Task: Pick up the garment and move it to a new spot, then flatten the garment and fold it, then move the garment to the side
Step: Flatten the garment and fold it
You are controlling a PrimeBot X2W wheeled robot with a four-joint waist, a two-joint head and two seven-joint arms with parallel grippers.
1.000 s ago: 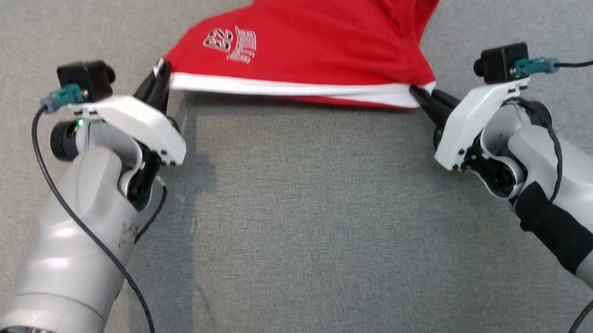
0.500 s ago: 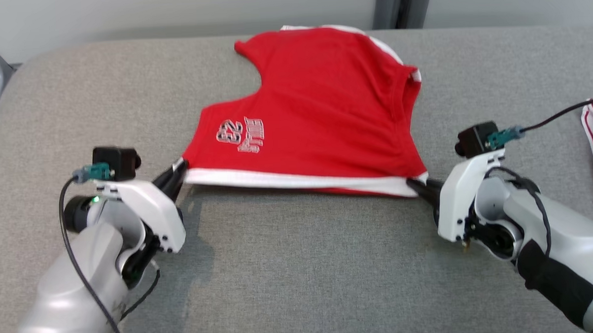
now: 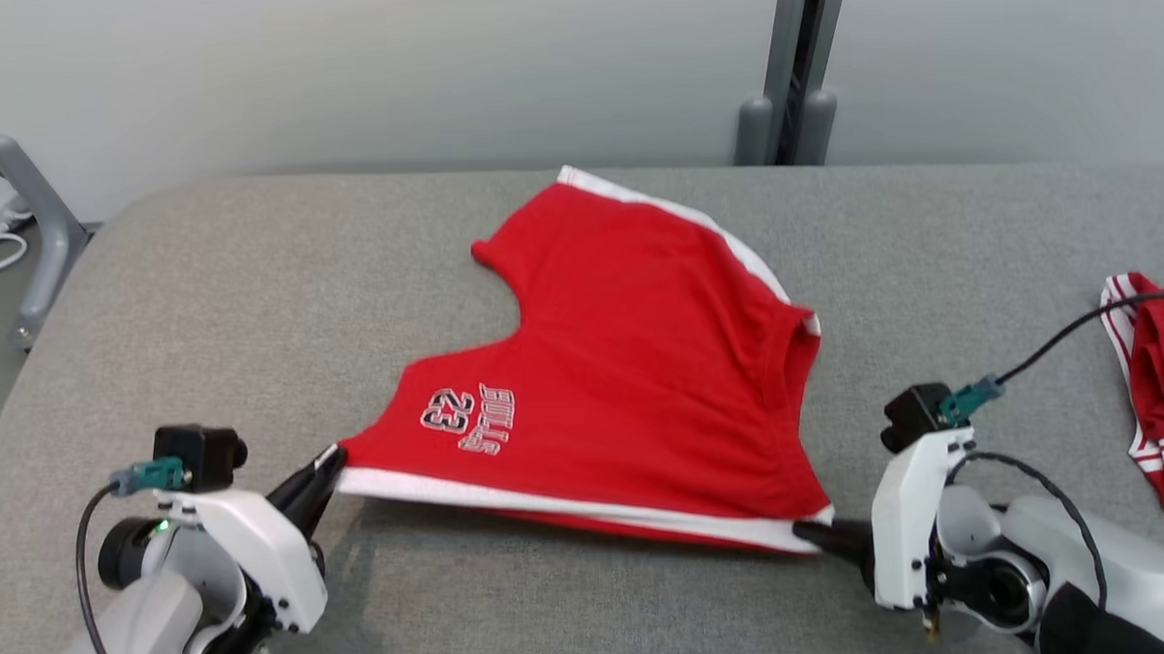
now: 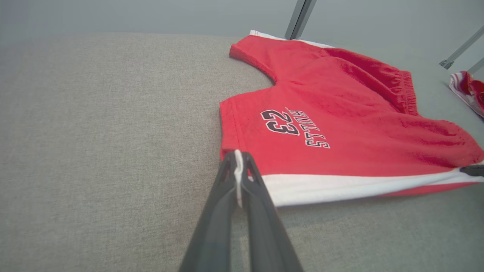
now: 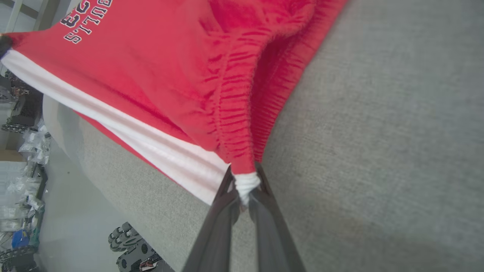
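Observation:
The garment [image 3: 632, 364] is a pair of red shorts with a white side stripe and "BULLS 23" printed on it, spread over the grey padded table [image 3: 300, 279]. My left gripper [image 3: 327, 462] is shut on the near left corner of the white stripe, seen pinched between the fingers in the left wrist view [image 4: 238, 170]. Pinching the near right corner by the gathered waistband is my right gripper [image 3: 810, 529], also shut [image 5: 245, 189]. The white edge [image 3: 569, 507] stretches taut between both grippers, raised a little off the table.
Another red and white garment [image 3: 1161, 404] lies at the table's right edge. A grey post [image 3: 796, 68] stands behind the table, and a grey frame leg [image 3: 26, 211] at the far left. Open table surface lies in front of the garment.
The camera has tilted up, so the whole garment and the wall now show. Both grippers keep their hold on the same corners, with the white edge still taut between them.

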